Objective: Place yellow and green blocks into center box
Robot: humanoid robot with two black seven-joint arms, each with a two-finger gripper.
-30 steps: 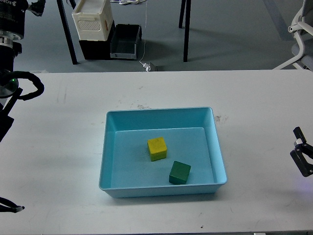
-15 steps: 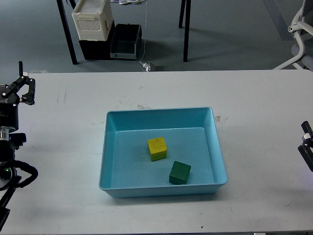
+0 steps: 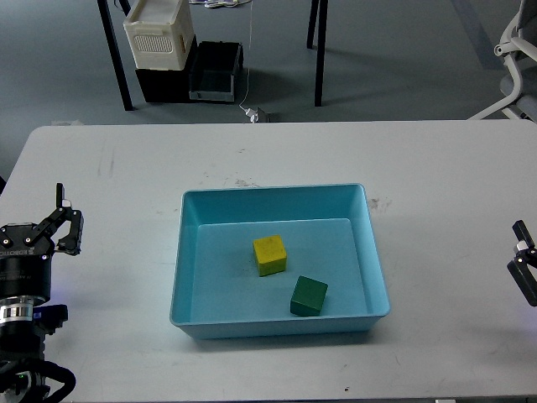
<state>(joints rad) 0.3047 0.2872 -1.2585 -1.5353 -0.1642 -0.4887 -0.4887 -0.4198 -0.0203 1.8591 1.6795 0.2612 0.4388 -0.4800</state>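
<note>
A yellow block (image 3: 269,254) and a green block (image 3: 309,295) both lie inside the light blue box (image 3: 277,201) at the table's middle, a little apart from each other. My left gripper (image 3: 65,217) is at the table's left edge, far from the box, open and empty, fingers pointing up. My right gripper (image 3: 523,264) shows only partly at the right edge; I cannot tell whether it is open or shut.
The white table (image 3: 268,159) stretches around the box. Beyond its far edge stand a white crate (image 3: 157,34), a black bin (image 3: 213,71), table legs and a chair (image 3: 513,59) at the far right.
My left arm has dropped back toward the near left, and its gripper now sits lower by the left edge. My right gripper has stayed at about the same place at the right edge. The blocks have not moved.
</note>
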